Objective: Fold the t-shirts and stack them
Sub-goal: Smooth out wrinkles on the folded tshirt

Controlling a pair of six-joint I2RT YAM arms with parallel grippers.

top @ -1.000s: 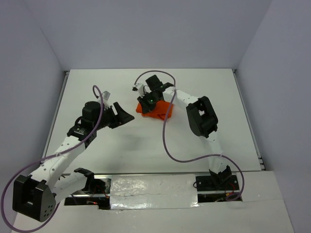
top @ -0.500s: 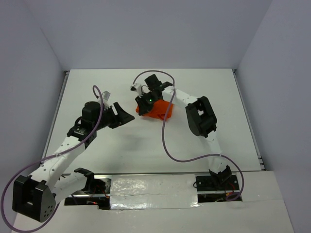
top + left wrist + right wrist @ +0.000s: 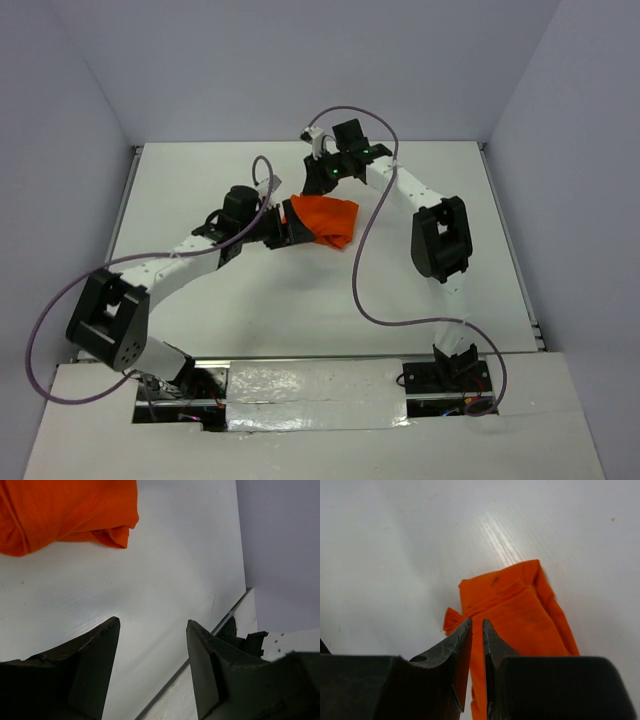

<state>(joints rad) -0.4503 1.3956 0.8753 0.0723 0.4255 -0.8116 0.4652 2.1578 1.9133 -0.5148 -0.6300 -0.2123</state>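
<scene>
On a white table [image 3: 200,190] between pale grey walls [image 3: 300,70], the overhead view shows the orange t-shirt [image 3: 325,220] lying bunched mid-table, the left gripper [image 3: 284,230] beside it, the right gripper [image 3: 333,172] just behind. Left wrist: fingers [image 3: 95,650] spread wide, empty, t-shirt [image 3: 65,510] just ahead. Right wrist: fingers [image 3: 455,650] a narrow slit apart above the t-shirt [image 3: 520,615], gripping nothing. Folding looks unfinished; next, a gripper must likely pinch an edge.

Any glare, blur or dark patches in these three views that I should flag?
Top external: evenly lit and sharp, t-shirt vivid, mild sheen on the shiny strip by the bases. Left wrist: left fingers dark and soft. Right wrist: glare streak on the table, right fingers in shadow.
</scene>
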